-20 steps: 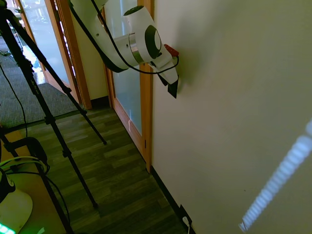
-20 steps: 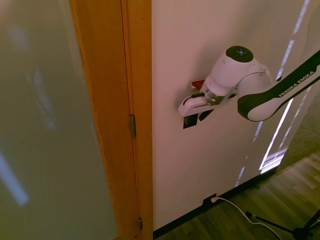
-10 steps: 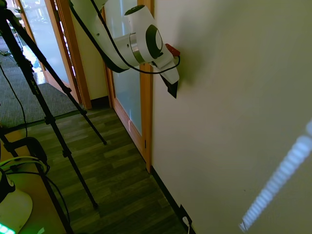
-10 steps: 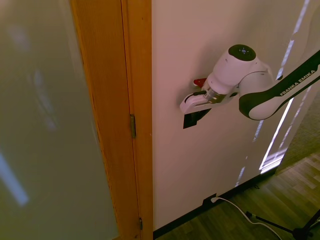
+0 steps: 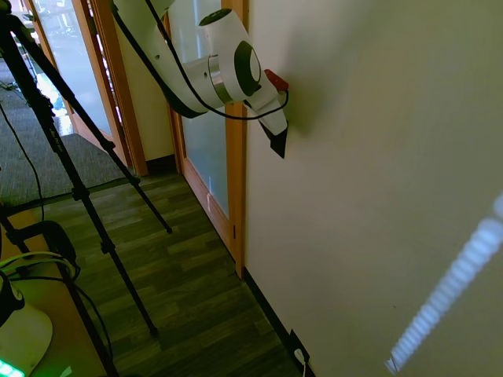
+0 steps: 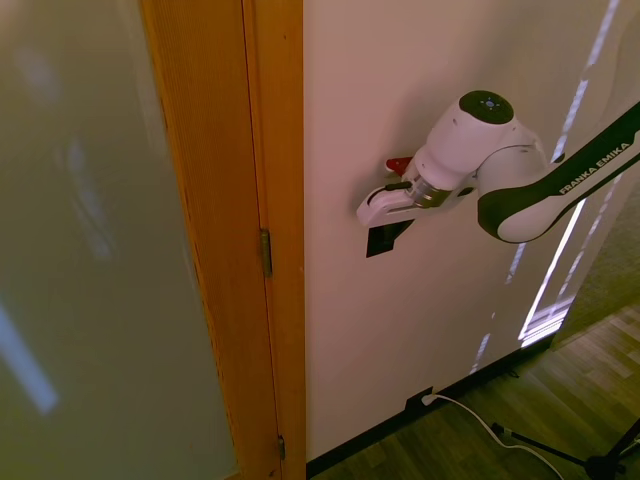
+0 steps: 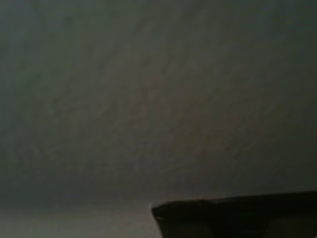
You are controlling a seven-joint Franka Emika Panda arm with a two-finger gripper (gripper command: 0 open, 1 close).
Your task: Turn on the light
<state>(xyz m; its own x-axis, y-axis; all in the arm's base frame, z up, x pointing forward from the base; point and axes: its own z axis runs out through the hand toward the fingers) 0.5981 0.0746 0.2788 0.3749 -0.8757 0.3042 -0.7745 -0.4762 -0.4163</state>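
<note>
The light switch (image 6: 379, 242) is a small black upright plate on the cream wall, just right of the wooden door frame. In the first exterior view the switch (image 5: 279, 142) appears edge-on as a dark wedge. My gripper (image 6: 380, 218) is pressed against the wall at the top of the plate, its white hand covering the plate's upper part. No lamp is in view. The gripper (image 5: 280, 132) comes in from the left there, from above the plate. The wrist view is filled by dim wall from very close, with a black edge (image 7: 237, 215) low in the picture.
A wooden door frame (image 6: 272, 230) with a frosted glass door (image 6: 90, 250) stands right beside the switch. Low on the wall, a dark fitting with a white plug (image 6: 417, 402) sits at the baseboard, and a cable trails over the wood floor (image 5: 181, 290).
The hand has stayed against the wall at the switch. It shifted only slightly up and then back.
</note>
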